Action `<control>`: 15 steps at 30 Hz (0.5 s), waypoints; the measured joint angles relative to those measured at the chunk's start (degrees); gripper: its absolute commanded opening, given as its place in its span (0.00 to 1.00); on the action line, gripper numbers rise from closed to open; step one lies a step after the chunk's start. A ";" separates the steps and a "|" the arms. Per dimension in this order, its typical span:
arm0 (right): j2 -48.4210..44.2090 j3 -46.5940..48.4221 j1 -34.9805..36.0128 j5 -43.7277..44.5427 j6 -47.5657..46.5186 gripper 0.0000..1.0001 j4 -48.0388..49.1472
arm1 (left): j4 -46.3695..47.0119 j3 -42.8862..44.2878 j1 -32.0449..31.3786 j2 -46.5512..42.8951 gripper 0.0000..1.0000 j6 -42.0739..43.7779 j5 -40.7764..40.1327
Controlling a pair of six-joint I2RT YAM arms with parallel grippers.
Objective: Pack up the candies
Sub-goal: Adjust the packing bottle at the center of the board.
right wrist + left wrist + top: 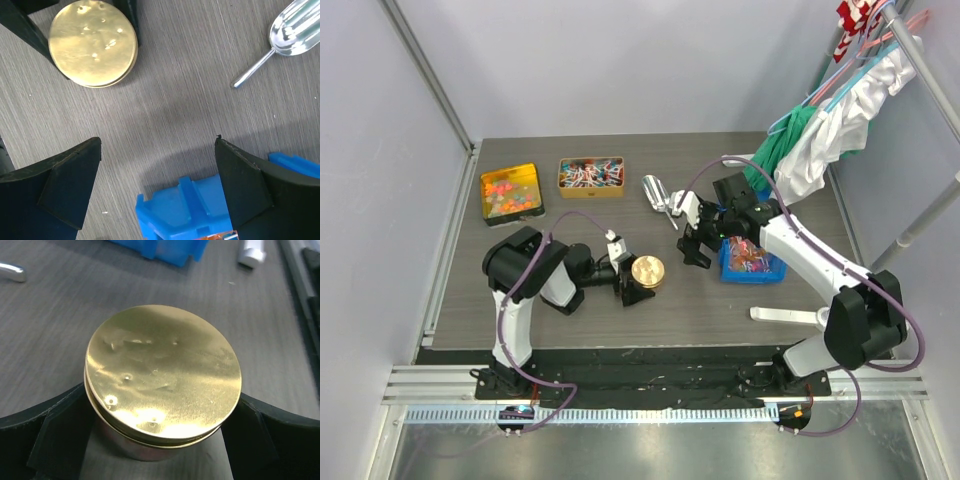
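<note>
A round gold tin (pixel 648 271) with its lid on stands on the table; the lid sits slightly askew in the left wrist view (pixel 162 375). My left gripper (pixel 632 277) is open, with its fingers (pixel 55 440) on both sides of the tin. Candies (pixel 748 252) lie in a blue bin (pixel 767 272), gummy ones in a yellow tray (pixel 512 192) and wrapped ones in a gold rectangular tin (pixel 591 175). My right gripper (pixel 695 245) is open and empty, just left of the blue bin (pixel 190 210), its fingers (pixel 70 180) wide apart.
A metal scoop (pixel 658 193) lies behind the right gripper and shows in the right wrist view (pixel 292 32). A white tool (pixel 785 315) lies at the front right. Clothes (pixel 820 135) hang on a rack at the back right.
</note>
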 measured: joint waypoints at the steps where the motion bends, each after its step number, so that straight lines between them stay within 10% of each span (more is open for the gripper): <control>1: -0.35 0.00 -0.07 0.00 -0.02 1.00 -0.26 | -0.22 -0.04 0.33 -0.13 1.00 -0.94 2.27; 15: -10.51 -1.07 -0.31 -1.81 0.17 1.00 -4.55 | -3.58 -2.58 2.86 -3.26 1.00 -4.22 23.82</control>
